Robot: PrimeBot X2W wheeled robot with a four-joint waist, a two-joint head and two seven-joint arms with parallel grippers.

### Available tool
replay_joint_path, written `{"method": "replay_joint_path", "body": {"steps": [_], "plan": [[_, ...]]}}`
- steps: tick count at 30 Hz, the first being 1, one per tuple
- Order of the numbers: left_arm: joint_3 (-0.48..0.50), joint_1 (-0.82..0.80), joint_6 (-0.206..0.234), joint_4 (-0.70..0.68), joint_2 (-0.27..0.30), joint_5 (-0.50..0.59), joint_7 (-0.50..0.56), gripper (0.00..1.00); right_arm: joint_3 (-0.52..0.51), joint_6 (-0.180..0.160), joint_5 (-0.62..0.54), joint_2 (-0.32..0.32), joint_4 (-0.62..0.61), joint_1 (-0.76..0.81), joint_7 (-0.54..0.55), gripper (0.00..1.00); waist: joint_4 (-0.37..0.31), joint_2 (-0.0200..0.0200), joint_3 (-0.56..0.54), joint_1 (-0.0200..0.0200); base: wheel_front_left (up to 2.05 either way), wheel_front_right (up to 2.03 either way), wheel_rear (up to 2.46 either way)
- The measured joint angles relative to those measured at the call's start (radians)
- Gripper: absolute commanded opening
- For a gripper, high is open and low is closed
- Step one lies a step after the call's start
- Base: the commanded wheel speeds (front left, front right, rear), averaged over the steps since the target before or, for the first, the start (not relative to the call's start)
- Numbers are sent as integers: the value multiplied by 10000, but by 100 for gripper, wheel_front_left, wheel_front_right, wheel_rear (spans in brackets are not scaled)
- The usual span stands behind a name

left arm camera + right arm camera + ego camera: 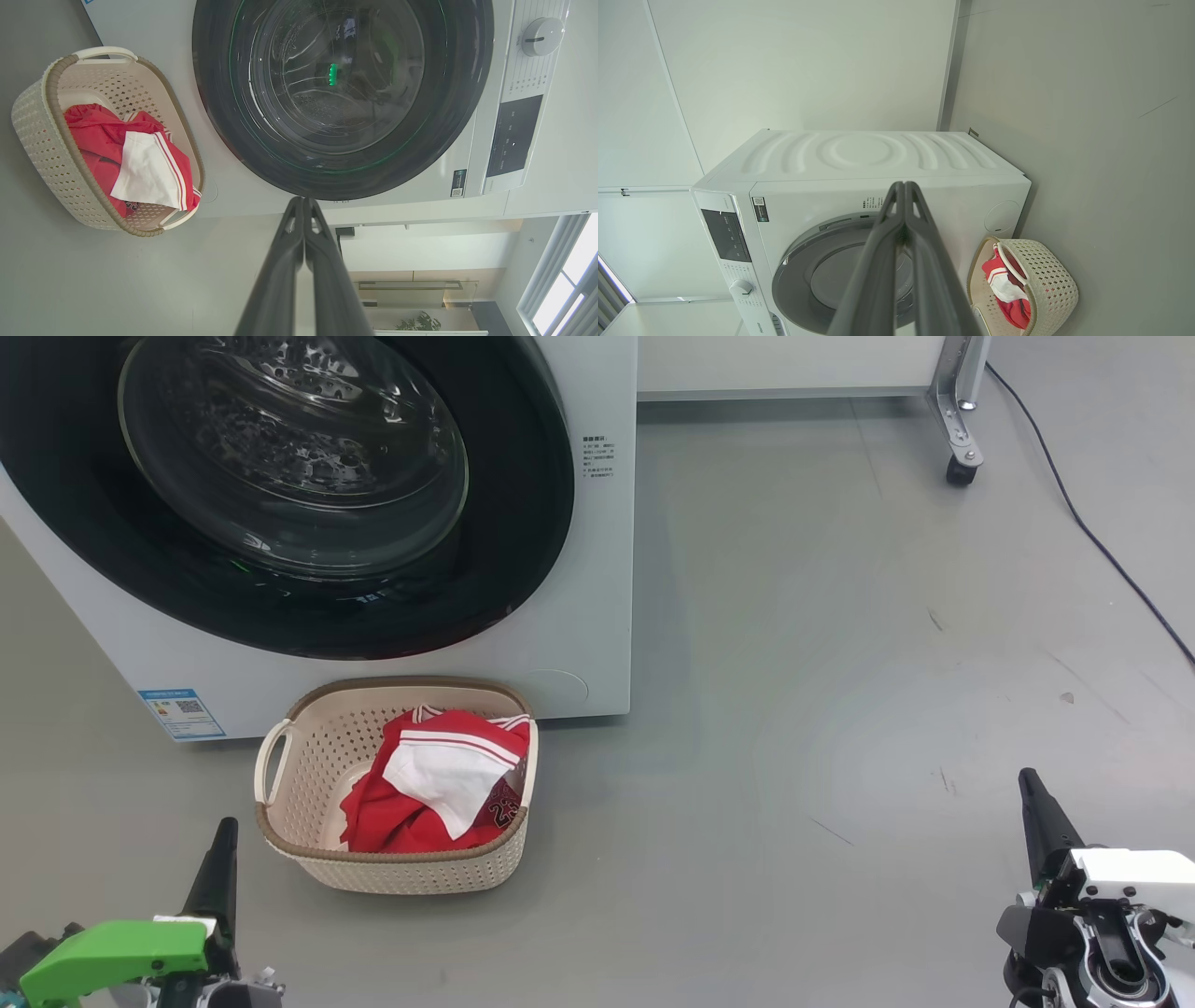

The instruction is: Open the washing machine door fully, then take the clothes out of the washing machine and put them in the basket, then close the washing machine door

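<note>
1. Clothes (439, 784), red and white, lie in the basket (420, 875), which stands on the grey floor (840, 663) just before the washing machine (597, 616). The washing machine door (523, 523) sits flush. The left gripper (226, 831) at lower left and the right gripper (1030, 784) at lower right are both pinched together, empty.
2. Left wrist view: its fingers (289, 242) press together, pointing toward the black door rim. The basket with the clothes is off to the side.
3. Right wrist view: its fingers (882, 242) meet before the machine's face, with the filled basket at the machine's foot.
</note>
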Motion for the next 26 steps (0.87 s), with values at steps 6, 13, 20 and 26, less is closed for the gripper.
{"method": "replay_joint_path", "body": {"steps": [6,13,20,26], "plan": [[6,-1,0,2,0,0,0,0,0,0,0,0,0,0,0,0,0,0,0,0,0,0,0],[10,-2,0,2,-2,0,0,0,0,0,0,0,0,0,0,0,0,0,0,0,0,0,0],[15,-4,0,0,-2,0,0,0,0,0,0,0,-2,0,0,0,1,0,0,0,0,0,0],[21,-6,0,0,-2,0,0,0,0,0,0,0,-2,0,0,0,1,0,1,0,0,0,0]]}}
